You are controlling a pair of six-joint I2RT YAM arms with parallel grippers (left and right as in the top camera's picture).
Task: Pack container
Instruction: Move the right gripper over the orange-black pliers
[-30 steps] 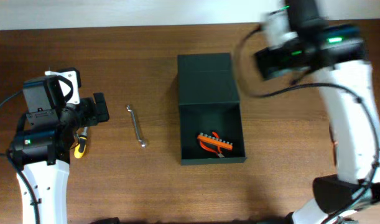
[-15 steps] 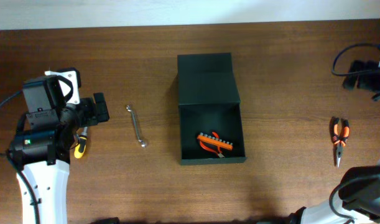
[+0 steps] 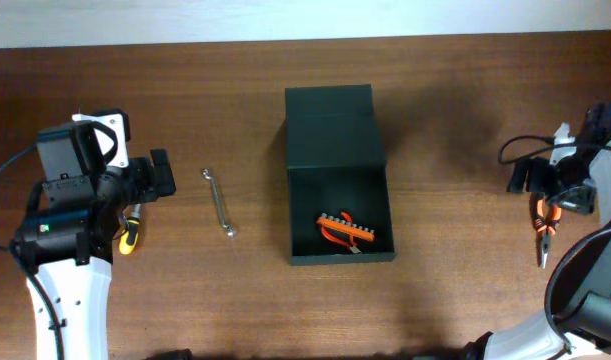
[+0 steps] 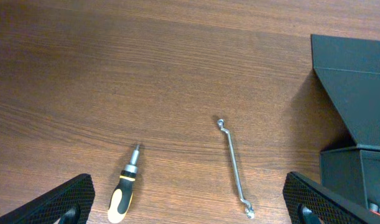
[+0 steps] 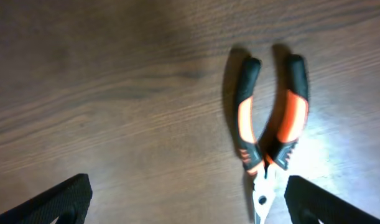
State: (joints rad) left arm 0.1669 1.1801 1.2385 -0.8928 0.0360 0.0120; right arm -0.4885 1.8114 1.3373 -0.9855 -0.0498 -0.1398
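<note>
The container [image 3: 338, 245] stood near the middle of the desk [image 3: 215, 90], its lid [image 3: 331, 125] swung open and standing raised toward the far edge. Inside the box, toward its near right corner, lay an orange-and-dark tool [image 3: 343, 230] too small to name with certainty.

To the left of the container, well apart from it, a slim silver wrench [image 3: 218, 201] lay on the bare wood, running roughly from far to near. Farther left lay a screwdriver [image 3: 130, 234] with a yellow-and-black handle, partly covered by the left arm in the overhead view. The left hand [image 3: 156, 177] hung above the desk near the screwdriver. Its wrist camera showed the two fingers spread wide at the lower corners, holding nothing, with the screwdriver [image 4: 125, 190] and the wrench [image 4: 234, 168] between them and a corner of the container [image 4: 354, 106] at the right edge.

At the right side of the desk, a pair of pliers [image 3: 544, 225] with orange-and-black handles lay with its handles toward the far edge and its nose toward the near one. The right hand [image 3: 551, 188] hovered over the handle end. Its fingers were also spread wide and empty, and the pliers [image 5: 269, 134] lay closer to the right finger, touching neither.
</note>
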